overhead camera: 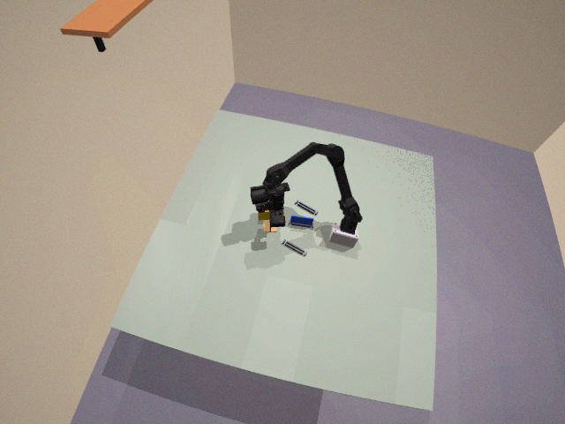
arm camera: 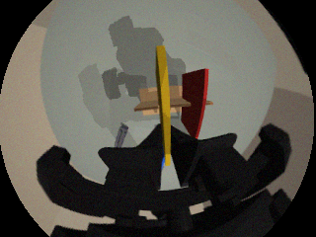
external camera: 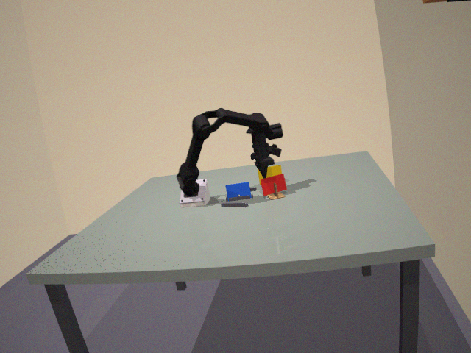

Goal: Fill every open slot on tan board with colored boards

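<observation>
Currently, gripper [overhead camera: 277, 219] [external camera: 265, 176] [arm camera: 169, 137] nearly shut, clamped on yellow board [overhead camera: 263, 215] [external camera: 274, 170] [arm camera: 163, 84]. Yellow board upright, crosswise to tan board [overhead camera: 267, 225] [external camera: 275, 188] [arm camera: 148, 106]; seating depth cannot be told. Wrist view: red board [external camera: 274, 184] [arm camera: 196, 101] at 3 o'clock from yellow, also upright and crosswise on tan board. Top view, from tan board: blue board [overhead camera: 301, 220] [external camera: 238, 190] at 3 o'clock, upright in its holder [overhead camera: 301, 225] [external camera: 239, 198]; second holder [overhead camera: 305, 208] at 2 o'clock; third holder [overhead camera: 294, 247] between 4 and 5 o'clock. All rest on surface [overhead camera: 356, 296] [external camera: 235, 235].
</observation>
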You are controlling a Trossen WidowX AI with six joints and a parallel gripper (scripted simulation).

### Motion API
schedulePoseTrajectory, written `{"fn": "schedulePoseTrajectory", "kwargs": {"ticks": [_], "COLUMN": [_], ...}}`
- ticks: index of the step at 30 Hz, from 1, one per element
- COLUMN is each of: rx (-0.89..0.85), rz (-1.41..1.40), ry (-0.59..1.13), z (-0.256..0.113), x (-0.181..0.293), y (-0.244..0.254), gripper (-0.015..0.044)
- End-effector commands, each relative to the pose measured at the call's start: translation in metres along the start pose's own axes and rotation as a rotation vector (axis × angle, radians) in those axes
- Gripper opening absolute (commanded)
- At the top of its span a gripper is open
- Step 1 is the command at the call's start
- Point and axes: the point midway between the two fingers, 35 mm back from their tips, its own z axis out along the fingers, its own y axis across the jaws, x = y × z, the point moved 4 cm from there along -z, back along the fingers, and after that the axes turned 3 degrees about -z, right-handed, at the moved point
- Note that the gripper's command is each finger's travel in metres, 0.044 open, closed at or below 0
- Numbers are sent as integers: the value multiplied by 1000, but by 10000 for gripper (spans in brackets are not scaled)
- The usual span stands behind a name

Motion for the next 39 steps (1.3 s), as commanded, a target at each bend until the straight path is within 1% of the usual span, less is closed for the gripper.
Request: {"fn": "schedulePoseTrajectory", "kwargs": {"ticks": [1,33,39], "rx": [4,6,1], "rz": [-5,-4,1], "ry": [-1,-1,1], "z": [3,31,31], "x": [0,0,0], "y": [0,0,0], "gripper": [0,0,0]}}
